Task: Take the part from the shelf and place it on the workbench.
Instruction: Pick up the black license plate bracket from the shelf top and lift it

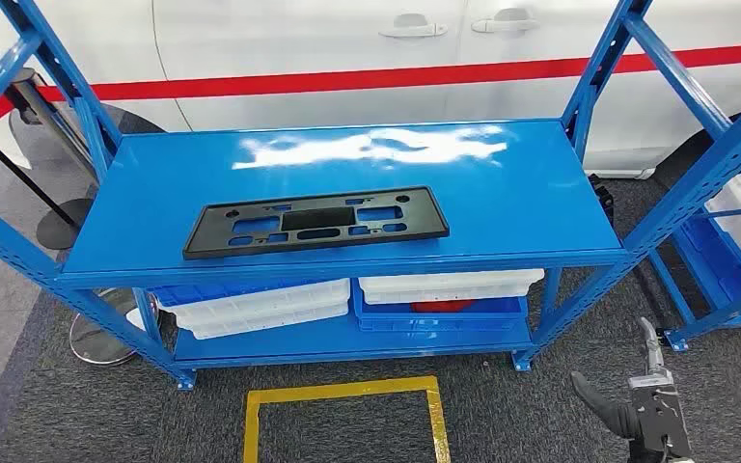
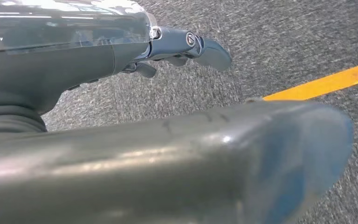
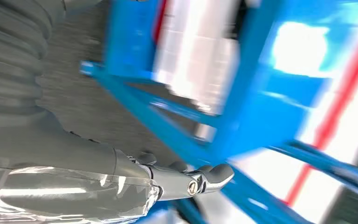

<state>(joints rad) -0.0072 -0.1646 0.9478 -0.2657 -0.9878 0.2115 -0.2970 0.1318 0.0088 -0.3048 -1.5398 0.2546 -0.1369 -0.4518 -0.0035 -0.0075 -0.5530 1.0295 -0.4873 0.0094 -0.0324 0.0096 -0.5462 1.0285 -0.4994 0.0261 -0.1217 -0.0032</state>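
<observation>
Part (image 1: 316,222) flat on blue shelf (image 1: 531,193), untouched. Right hand (image 1: 637,410) low, fingers spread, empty; left hand (image 2: 121,60) empty. Pickup, placement pending.

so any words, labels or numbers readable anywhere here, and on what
None can be read in these pictures.
Black part on the blue shelf: moulded cut-outs, no text visible.
White car behind: a red stripe, no lettering visible.
White bins below: no labels visible.
Right hand: a small round emblem at a finger, too small to read.
Right wrist view is blurred.
</observation>
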